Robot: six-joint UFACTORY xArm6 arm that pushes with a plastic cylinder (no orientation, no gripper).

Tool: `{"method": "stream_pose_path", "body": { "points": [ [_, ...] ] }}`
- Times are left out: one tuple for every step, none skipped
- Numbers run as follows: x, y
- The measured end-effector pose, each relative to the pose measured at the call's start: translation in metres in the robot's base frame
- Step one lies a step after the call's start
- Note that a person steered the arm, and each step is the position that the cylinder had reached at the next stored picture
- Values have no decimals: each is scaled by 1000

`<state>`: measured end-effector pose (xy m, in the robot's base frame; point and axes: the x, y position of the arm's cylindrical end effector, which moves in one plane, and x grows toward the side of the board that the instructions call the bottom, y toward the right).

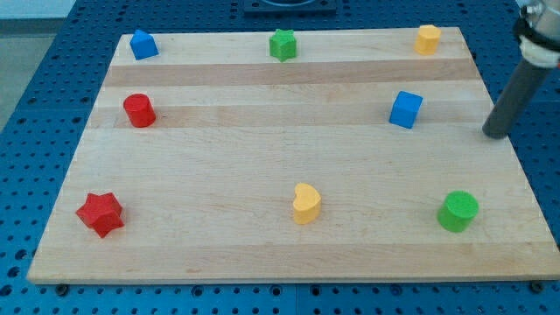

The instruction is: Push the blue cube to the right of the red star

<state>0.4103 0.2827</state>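
Observation:
The blue cube (405, 109) lies on the wooden board (262, 166) at the view's upper right. The red star (99, 213) lies at the view's lower left, far from the cube. My tip (495, 134) is at the board's right edge, to the right of the blue cube and slightly lower in the view, apart from it. The rod slants up towards the view's top right corner.
Other blocks on the board: a blue block (143, 44) at the top left, a green star (283, 45) at the top middle, a yellow block (427, 39) at the top right, a red cylinder (139, 110) at the left, a yellow heart (306, 204) at the bottom middle, a green cylinder (458, 211) at the bottom right.

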Motion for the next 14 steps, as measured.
{"method": "stream_pose_path", "body": {
  "points": [
    [-36, -19],
    [-30, -115],
    [0, -226],
    [15, -306],
    [14, -294],
    [28, -330],
    [61, -397],
    [54, -392],
    [42, -406],
    [78, -435],
    [110, -453],
    [102, -440],
    [107, -389],
    [140, -354]
  ]
}}
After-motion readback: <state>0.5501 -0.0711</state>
